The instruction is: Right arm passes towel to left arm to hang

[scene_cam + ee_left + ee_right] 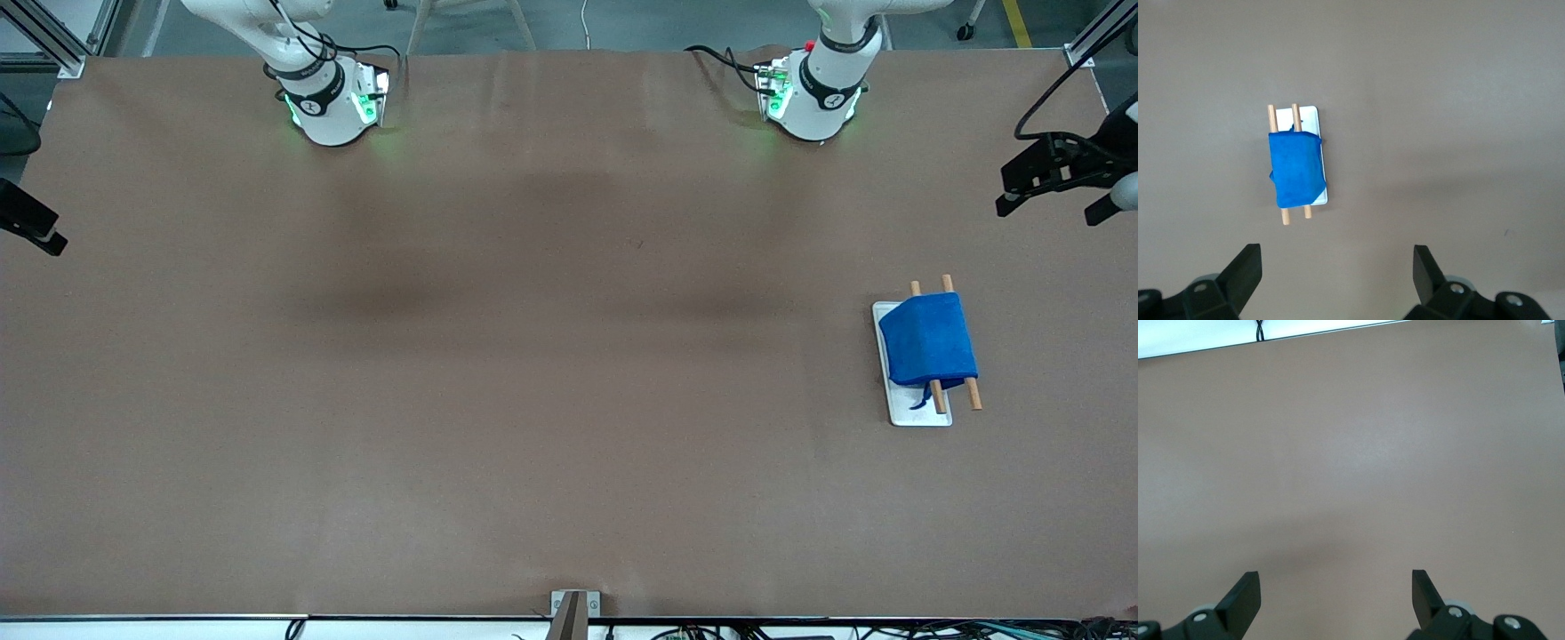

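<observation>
The soft blue cloth towel (pixel 927 339) drapes over two wooden rods on a white flat base (pixel 917 411), near the bench's edge at the left arm's end. It looks light and limp (pinch a hanging fold). The left gripper (pixel 1337 273) and right gripper (pixel 1335 597) both hang released, empty.

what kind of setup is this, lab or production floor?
Likely a robotics lab bench: two white arm bases bolted to a brown-covered table, aluminium framing at a corner, and one test prop, a blue towel draped over a small wooden-rod rack.
</observation>
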Available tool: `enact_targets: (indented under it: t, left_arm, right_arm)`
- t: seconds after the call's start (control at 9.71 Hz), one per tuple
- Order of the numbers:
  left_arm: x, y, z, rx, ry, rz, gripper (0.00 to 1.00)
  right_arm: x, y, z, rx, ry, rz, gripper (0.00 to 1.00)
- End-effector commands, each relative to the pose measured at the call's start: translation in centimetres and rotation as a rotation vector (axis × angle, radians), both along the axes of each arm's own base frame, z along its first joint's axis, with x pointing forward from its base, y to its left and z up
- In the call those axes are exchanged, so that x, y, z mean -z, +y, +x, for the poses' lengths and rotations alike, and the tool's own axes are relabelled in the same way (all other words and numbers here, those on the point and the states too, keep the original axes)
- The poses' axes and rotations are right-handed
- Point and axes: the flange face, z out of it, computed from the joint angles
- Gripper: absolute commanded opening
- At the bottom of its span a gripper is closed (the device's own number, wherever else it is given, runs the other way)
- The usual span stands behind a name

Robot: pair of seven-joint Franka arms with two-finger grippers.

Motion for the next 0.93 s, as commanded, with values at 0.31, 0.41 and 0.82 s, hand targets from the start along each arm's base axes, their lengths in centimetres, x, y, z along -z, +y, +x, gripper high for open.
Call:
enact_targets:
  t: [0.31,0.41,0.82]
  left_arm:
    - [2.14,0.22,0.52,-0.05,0.052,0.019,1.0]
    - [2.39,0.3,0.44,-0.067,0.057,0.02,1.0]
    - [2.41,0.46,0.59,-0.071,0.046,0.019,1.0]
  right_arm:
    - [-0.15,-0.33,-0.49,0.022,0.027,0.034,1.0]
    - [-0.18,-0.35,-0.47,0.022,0.024,0.033,1.0]
    - [-0.27,-0.37,-0.46,0.021,0.021,0.031,1.0]
